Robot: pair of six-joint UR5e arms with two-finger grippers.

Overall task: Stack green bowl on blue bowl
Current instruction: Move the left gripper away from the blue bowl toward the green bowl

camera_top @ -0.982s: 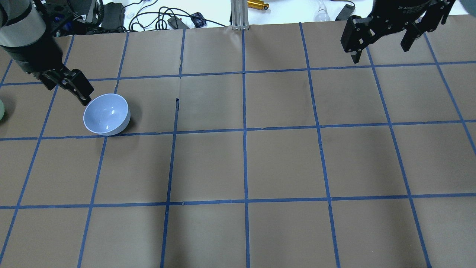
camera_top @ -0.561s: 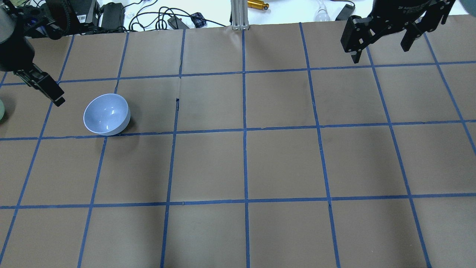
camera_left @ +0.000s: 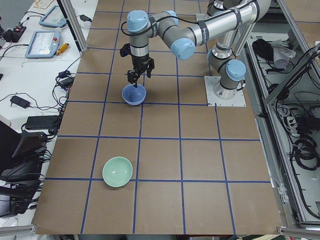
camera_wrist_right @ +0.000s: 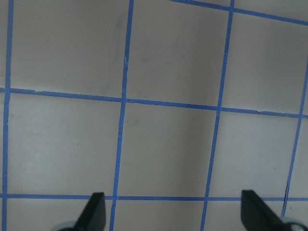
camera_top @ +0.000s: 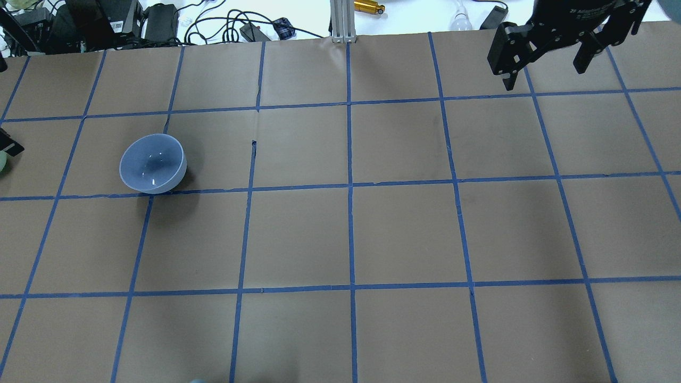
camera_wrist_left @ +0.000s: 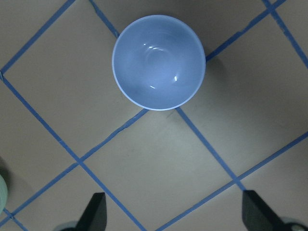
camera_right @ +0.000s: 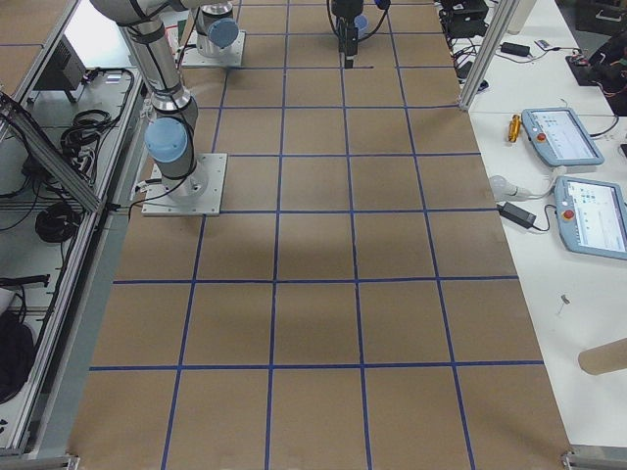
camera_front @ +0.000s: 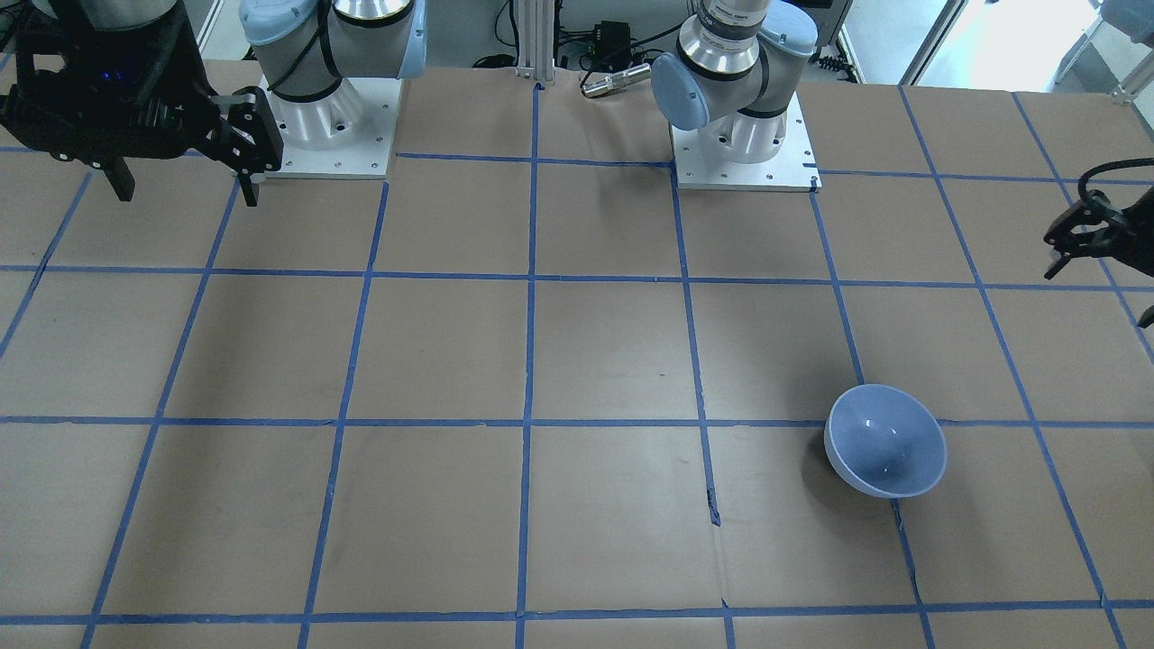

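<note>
The blue bowl (camera_top: 152, 170) stands upright and empty on the left part of the table; it also shows in the left wrist view (camera_wrist_left: 159, 61) and the front view (camera_front: 885, 440). The green bowl (camera_left: 117, 171) stands apart from it near the table's left end; only a sliver of it shows at the overhead view's left edge (camera_top: 1, 159). My left gripper (camera_wrist_left: 175, 214) is open and empty, held high between the two bowls; only one fingertip (camera_top: 9, 146) shows overhead. My right gripper (camera_top: 545, 72) is open and empty at the far right (camera_wrist_right: 175, 214).
The table (camera_top: 351, 234) is brown paper with a blue tape grid. Cables, boxes and a metal post (camera_top: 340, 21) lie beyond its far edge. The two arm bases (camera_front: 744, 135) stand at the robot's side.
My left gripper has moved left from beside the blue bowl's rim to the overhead view's left edge. The bowl and the right arm have not moved.
</note>
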